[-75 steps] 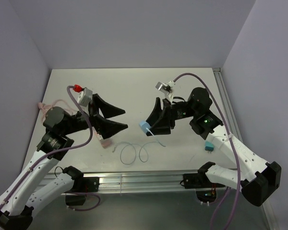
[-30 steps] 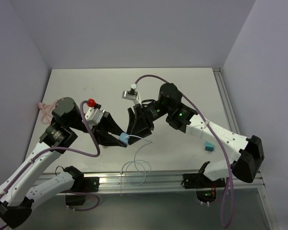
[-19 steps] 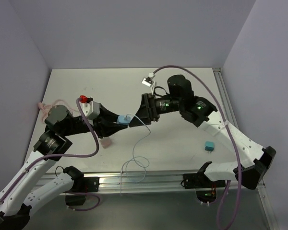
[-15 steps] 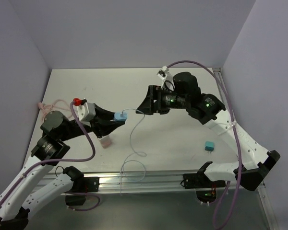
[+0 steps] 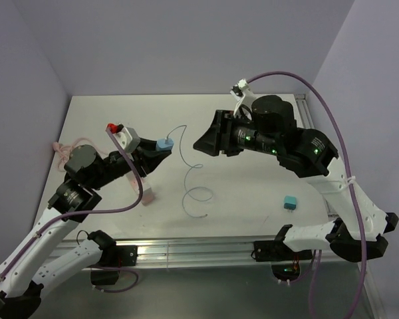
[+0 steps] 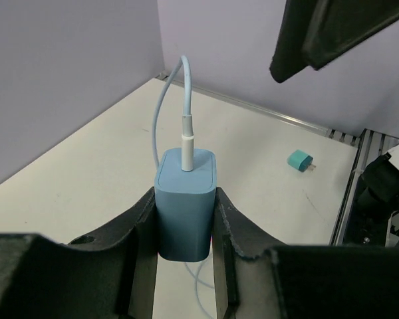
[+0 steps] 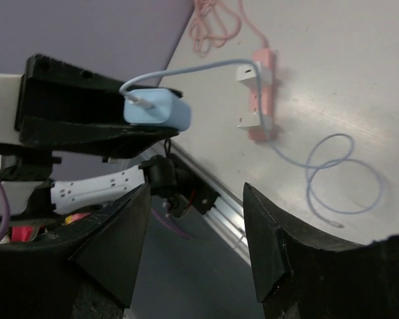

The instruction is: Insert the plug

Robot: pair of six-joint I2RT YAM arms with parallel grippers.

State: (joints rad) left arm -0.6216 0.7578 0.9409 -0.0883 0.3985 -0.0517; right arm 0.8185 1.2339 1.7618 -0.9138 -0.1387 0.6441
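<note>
My left gripper (image 5: 161, 147) (image 6: 184, 197) is shut on a light blue charger block (image 5: 164, 143) (image 6: 185, 203), held above the table's left middle. The plug (image 6: 186, 150), a small white head, sits in the block's top face (image 7: 141, 105). Its thin pale wire (image 5: 188, 174) (image 6: 163, 100) arcs up from the block, drops to the table and ends in a loop (image 7: 342, 179). My right gripper (image 5: 199, 144) (image 7: 196, 193) hangs open in the air to the right of the block, apart from it, with nothing between its fingers.
A pink socket strip (image 5: 147, 193) (image 7: 261, 100) lies on the table under the left arm, its pink cord (image 5: 66, 147) bunched at the left edge. A small teal charger (image 5: 290, 203) (image 6: 298, 160) lies near the front right. Walls close off the table's back and sides.
My right gripper has opened, let go at the block and drawn back to the right. My left gripper has carried the block away, and the wire now trails free onto the table.
</note>
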